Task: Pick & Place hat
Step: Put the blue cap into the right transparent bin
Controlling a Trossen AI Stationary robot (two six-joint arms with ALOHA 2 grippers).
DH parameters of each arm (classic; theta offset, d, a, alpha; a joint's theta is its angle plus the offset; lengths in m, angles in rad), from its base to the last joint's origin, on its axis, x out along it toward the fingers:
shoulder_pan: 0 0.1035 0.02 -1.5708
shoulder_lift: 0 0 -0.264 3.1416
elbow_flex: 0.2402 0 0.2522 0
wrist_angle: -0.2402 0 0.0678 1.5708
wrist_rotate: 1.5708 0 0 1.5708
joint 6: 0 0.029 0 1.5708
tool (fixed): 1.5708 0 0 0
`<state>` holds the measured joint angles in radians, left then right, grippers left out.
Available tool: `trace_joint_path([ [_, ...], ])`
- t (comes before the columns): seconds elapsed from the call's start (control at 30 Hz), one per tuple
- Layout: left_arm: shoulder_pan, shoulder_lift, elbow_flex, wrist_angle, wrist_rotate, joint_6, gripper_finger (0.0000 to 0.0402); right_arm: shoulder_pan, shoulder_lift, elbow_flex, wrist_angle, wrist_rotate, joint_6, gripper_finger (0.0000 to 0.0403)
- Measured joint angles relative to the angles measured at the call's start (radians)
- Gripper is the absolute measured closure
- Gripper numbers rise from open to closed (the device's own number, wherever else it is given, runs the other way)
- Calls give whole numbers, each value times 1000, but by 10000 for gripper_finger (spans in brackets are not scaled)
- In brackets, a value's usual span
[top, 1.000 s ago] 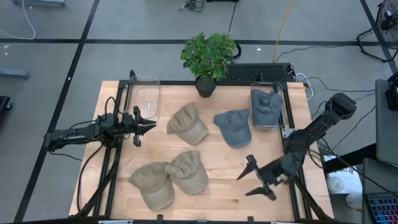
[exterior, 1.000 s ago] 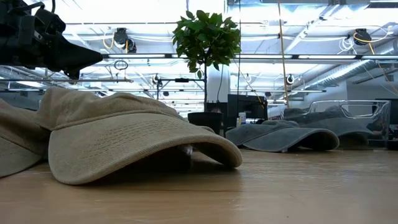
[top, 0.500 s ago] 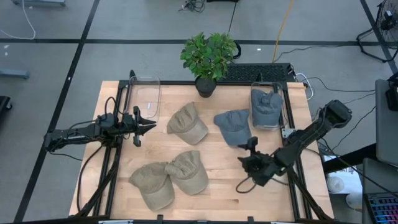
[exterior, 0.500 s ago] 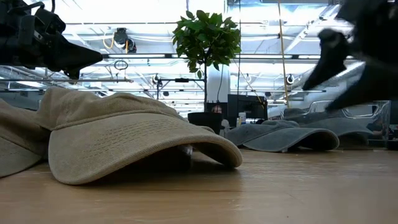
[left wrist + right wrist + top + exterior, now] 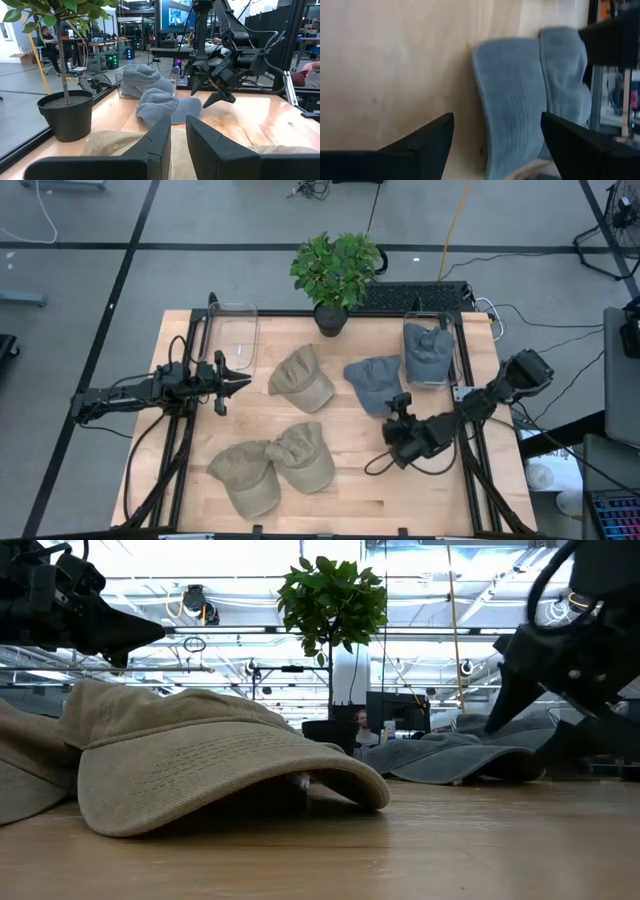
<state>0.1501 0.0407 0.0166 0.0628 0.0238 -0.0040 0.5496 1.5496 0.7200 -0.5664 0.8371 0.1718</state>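
A blue-grey hat (image 5: 375, 385) lies crown up on the table, right of centre; it also shows in the right wrist view (image 5: 512, 100) and the left wrist view (image 5: 160, 106). My right gripper (image 5: 393, 432) hovers open just near of it, fingers apart with the hat's brim ahead of them (image 5: 496, 117). In the left wrist view, my right gripper (image 5: 210, 89) is above the wood beside the hat. My left gripper (image 5: 238, 381) waits shut over the table's left side (image 5: 178, 145). A second blue hat (image 5: 428, 350) sits in the clear bin (image 5: 455, 340) at the far right.
Three tan hats lie on the table: one at centre (image 5: 302, 378) and two overlapping near the front (image 5: 305, 455), (image 5: 245, 477). An empty clear bin (image 5: 238, 330) stands at the far left, and a potted plant (image 5: 335, 275) at the far edge. Bare wood lies near right (image 5: 440, 490).
My right gripper has swung from the table's near right corner toward the far edge and left, up to the loose blue hat, turning as it went and dropping into the low view. Its fingers have stayed open. The hats have not moved.
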Motion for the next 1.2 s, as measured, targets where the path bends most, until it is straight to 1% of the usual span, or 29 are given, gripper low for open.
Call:
trace_joint_path([
  [0.1, 0, 0, 0, 0, 0, 0, 334, -23, 1, 0, -26, -1, 25, 117],
  [0.33, 0, 0, 0, 0, 0, 0, 334, -68, 1, -2, -23, 0, 29, 117],
  [0.47, 0, 0, 0, 0, 0, 0, 334, -95, 1, -27, 5, 0, 30, 117],
  [0.73, 0, 0, 0, 0, 0, 0, 334, -110, -1, -93, 131, 5, 39, 120],
  [0.87, 0, 0, 0, 0, 0, 0, 334, -111, 0, -94, 135, 4, 51, 135],
  [1.2, 0, 0, 0, 0, 0, 0, 334, -110, 0, -94, 136, 3, 56, 193],
])
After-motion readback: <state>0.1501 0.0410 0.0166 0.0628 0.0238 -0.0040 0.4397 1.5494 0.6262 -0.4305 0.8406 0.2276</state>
